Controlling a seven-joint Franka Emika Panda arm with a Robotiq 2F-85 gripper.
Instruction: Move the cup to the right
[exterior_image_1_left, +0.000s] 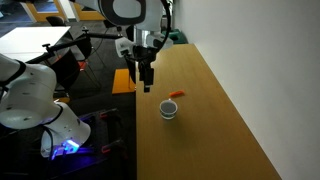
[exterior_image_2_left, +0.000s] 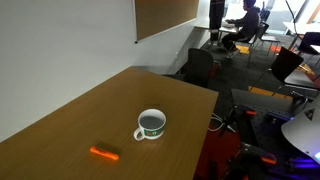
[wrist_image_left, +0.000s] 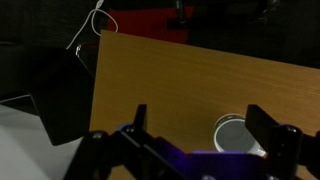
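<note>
The cup is small, white and round with a dark inside, and stands upright on the wooden table. It also shows in an exterior view with its handle to the left, and in the wrist view. My gripper hangs above the table near its edge, apart from the cup and higher than it. In the wrist view the gripper is open and empty, and the cup lies low down beside one finger, partly hidden by it.
A small orange object lies on the table close to the cup; it also shows in an exterior view. A wall runs along one side of the table. Chairs and office desks stand past the table's edge.
</note>
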